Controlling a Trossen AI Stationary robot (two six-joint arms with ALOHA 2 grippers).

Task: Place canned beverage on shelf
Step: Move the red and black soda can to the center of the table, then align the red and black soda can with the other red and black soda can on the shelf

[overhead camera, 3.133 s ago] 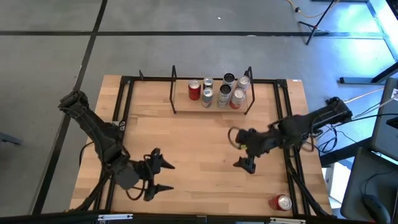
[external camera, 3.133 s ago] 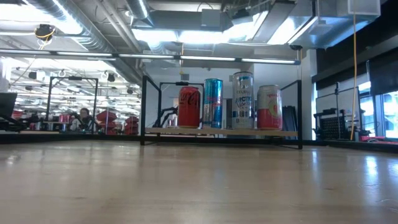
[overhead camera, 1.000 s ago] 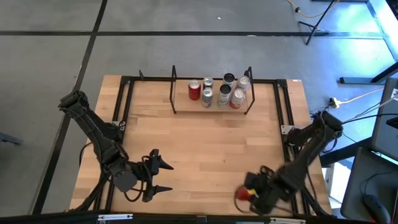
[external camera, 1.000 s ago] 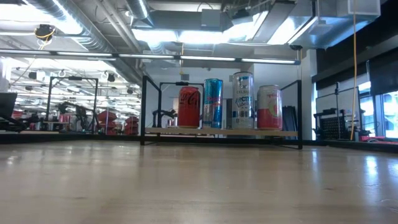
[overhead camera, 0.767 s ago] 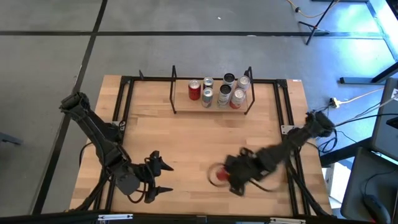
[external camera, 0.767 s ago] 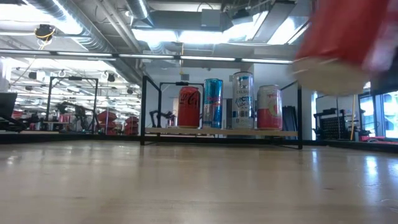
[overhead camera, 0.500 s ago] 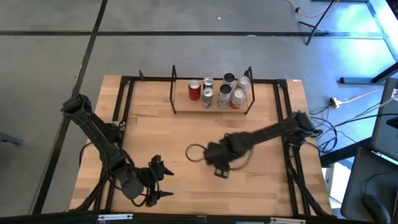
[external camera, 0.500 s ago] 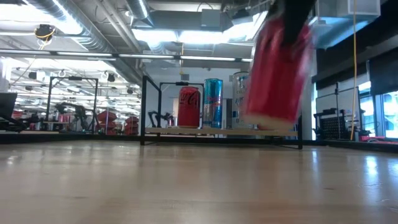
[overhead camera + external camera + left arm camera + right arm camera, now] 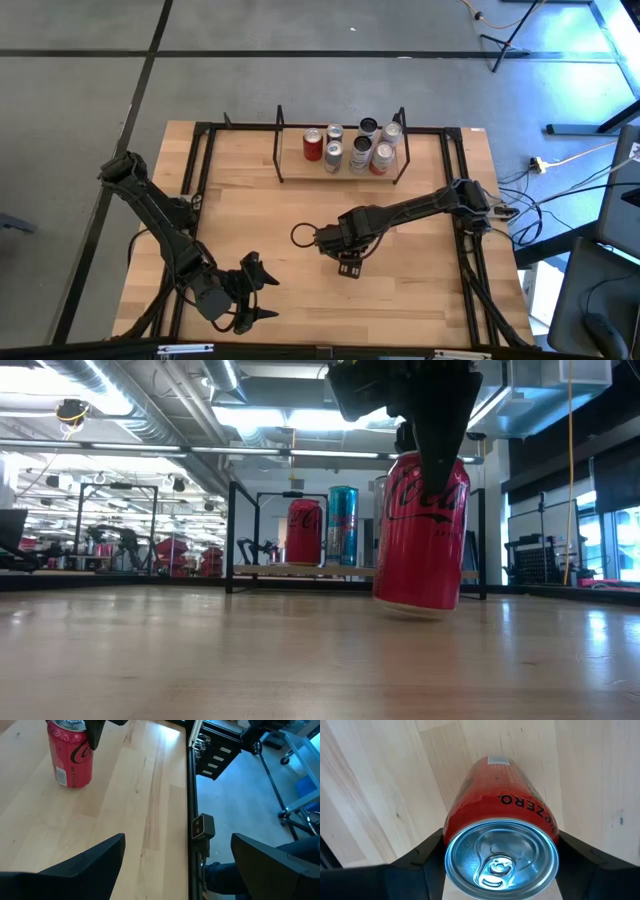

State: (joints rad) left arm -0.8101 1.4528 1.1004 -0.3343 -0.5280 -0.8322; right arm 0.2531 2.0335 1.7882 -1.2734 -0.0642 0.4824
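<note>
A red cola can stands upright near the table's middle, under my right gripper, which is shut on it. The can also shows in the left wrist view and the right wrist view. The shelf, a light plank between black wire end frames, stands at the table's far edge and carries several upright cans. In the low view the shelf shows behind the held can. My left gripper is open and empty near the table's near left corner. My right gripper pinches the red can's upper wall, just below the rim, between its two fingers, one on each side. The fingers come from above, pointing down. The can hangs nearly upright, top up; whether its base touches the tabletop, I cannot tell.
Black rails run along the tabletop's left, right and far sides. Bare wood lies between the held can and the shelf. The room beyond shows desks and equipment in the low view.
My right gripper has carried the red can from the table's near right corner toward the left and far edges, to the table's middle. The can has stayed upright and has been lifted and brought back down, close to the tabletop.
</note>
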